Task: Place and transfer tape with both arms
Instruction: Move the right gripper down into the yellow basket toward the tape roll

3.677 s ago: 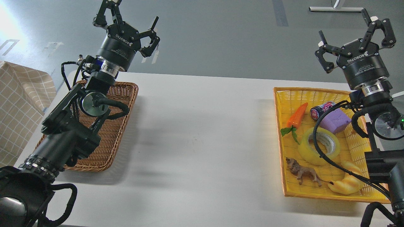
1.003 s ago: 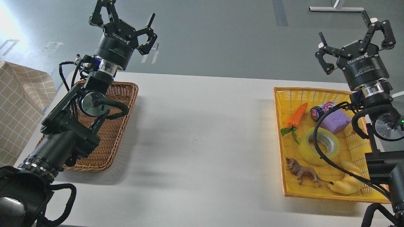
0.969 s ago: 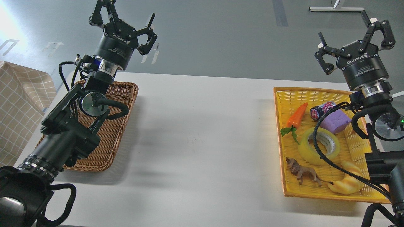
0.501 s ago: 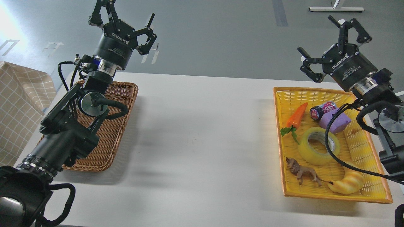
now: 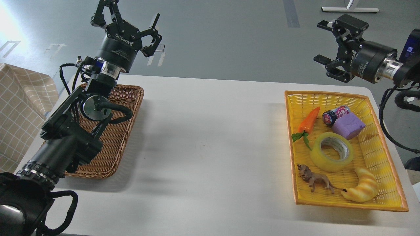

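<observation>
Hanging up at 1 o'clock, the right gripper (image 5: 331, 41) has its fingers spread wide with nothing in them. The left gripper (image 5: 126, 19) (up at 11 o'clock) is spread too, above the brown wicker basket (image 5: 126, 113). The tape (image 5: 331, 151) lies flat in the yellow basket (image 5: 382, 154) at 3 o'clock, between the carrot (image 5: 308, 120), purple block (image 5: 348, 125), lion (image 5: 314, 179) and croissant (image 5: 361, 190).

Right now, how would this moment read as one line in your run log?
tape: flat in yellow basket, untouched | right hand: open, raised beyond basket | left hand: open, raised above wicker basket | transfer: not begun
</observation>
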Robot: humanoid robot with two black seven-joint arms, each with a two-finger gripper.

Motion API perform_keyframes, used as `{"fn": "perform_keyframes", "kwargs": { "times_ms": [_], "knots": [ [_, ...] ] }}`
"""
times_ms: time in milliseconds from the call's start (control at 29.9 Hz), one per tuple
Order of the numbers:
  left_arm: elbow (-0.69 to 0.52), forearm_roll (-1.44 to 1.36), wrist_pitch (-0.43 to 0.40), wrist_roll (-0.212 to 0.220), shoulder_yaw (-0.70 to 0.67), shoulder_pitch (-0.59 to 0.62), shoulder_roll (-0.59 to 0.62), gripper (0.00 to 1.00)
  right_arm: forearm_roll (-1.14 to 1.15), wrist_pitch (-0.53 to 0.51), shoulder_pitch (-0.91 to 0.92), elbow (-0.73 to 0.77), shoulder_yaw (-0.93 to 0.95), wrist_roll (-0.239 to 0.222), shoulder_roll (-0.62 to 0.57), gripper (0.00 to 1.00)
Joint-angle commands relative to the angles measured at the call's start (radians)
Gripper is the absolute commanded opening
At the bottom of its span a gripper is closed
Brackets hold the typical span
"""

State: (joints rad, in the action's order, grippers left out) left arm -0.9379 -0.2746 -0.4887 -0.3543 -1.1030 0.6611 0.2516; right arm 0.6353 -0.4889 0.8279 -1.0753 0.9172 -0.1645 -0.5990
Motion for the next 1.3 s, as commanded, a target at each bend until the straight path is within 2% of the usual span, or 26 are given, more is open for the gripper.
{"fn": "perform_keyframes", "kwargs": {
  "times_ms": [0, 267, 702, 802, 936, 1270],
  "knots": [
    [-0.002, 0.000, 0.000, 0.000, -0.001, 0.002, 0.000, 0.98, 0.113, 0.000, 0.025, -0.040, -0.052, 0.000, -0.050, 1.00],
    [-0.002, 0.000, 0.000, 0.000, 0.000, 0.003, -0.003, 0.98, 0.369, 0.000, 0.016, -0.117, -0.109, -0.001, -0.160, 1.00],
    [-0.004, 0.000, 0.000, 0.000, -0.001, 0.008, -0.005, 0.98, 0.417, 0.000, -0.032, -0.367, -0.285, -0.001, -0.424, 1.00],
    [-0.004, 0.000, 0.000, -0.002, -0.001, 0.008, -0.005, 0.98, 0.426, 0.000, -0.043, -0.371, -0.316, -0.003, -0.438, 0.99],
    [-0.004, 0.000, 0.000, -0.002, -0.003, 0.008, -0.003, 0.98, 0.492, 0.000, -0.050, -0.373, -0.368, -0.041, -0.452, 0.97],
    [-0.004, 0.000, 0.000, -0.002, -0.003, 0.005, -0.002, 0.98, 0.647, 0.000, -0.115, -0.385, -0.383, -0.046, -0.449, 0.96]
  ]
}}
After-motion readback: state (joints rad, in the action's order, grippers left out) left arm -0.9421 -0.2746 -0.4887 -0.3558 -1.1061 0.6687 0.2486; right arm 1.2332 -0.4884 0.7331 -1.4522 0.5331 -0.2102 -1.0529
